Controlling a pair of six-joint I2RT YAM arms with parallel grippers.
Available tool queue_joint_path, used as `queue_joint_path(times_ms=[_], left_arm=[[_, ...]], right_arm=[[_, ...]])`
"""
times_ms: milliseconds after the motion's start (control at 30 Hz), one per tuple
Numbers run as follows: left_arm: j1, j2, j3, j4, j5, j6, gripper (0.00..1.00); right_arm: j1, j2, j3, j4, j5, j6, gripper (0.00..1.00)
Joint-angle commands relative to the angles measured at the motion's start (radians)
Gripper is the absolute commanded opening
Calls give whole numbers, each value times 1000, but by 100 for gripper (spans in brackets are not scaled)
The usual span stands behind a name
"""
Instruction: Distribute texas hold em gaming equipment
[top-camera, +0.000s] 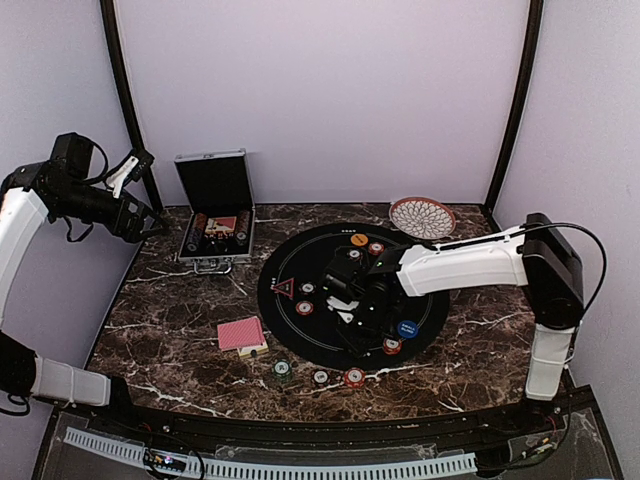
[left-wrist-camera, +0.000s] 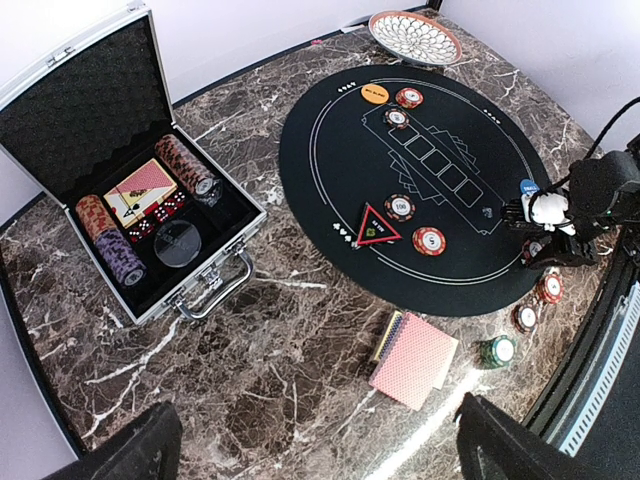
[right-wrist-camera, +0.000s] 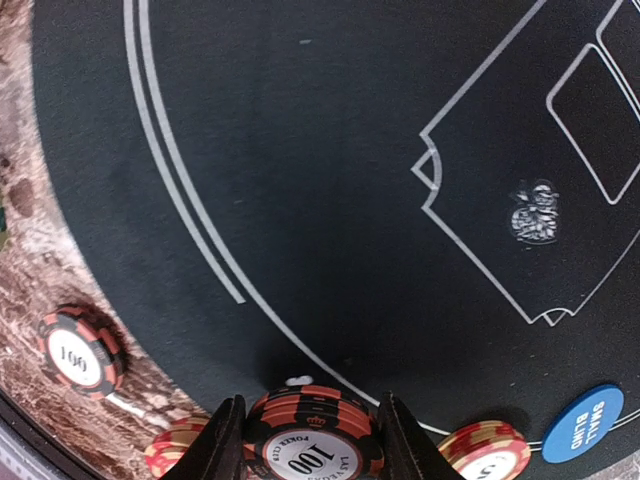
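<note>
"Well, what's the right arm holding?"

"A stack of red-and-black chips (right-wrist-camera: 315, 440). The right fingers (right-wrist-camera: 215, 445) are clamped on it, one against each side, over the black mat (right-wrist-camera: 300, 150) close to its rim line. A blue chip (right-wrist-camera: 585, 425) lies just beside."

"And the other arm?"

"It is up at the side above the table (left-wrist-camera: 300, 330). The left fingers (left-wrist-camera: 130, 450) are spread wide and empty. The red-backed cards (left-wrist-camera: 415, 360) lie on the marble just off the mat, with a green chip (left-wrist-camera: 497, 350) near them."
</note>
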Motion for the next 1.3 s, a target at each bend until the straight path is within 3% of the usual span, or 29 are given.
queue_joint_path(times_ms=[0, 400, 867, 1267], left_arm=[[-3, -18, 23, -24, 19, 6, 99], [-2, -20, 19, -24, 19, 10, 99], [-2, -21, 17, -26, 22, 13, 99], [-1, -21, 16, -25, 23, 12, 99]], right_arm=[[-31, -47, -11, 33, 29, 18, 21], [-161, -87, -21, 37, 101, 31, 20], [-390, -191, -188, 90, 175, 79, 20], [-456, -201, -265, 134, 190, 102, 23]])
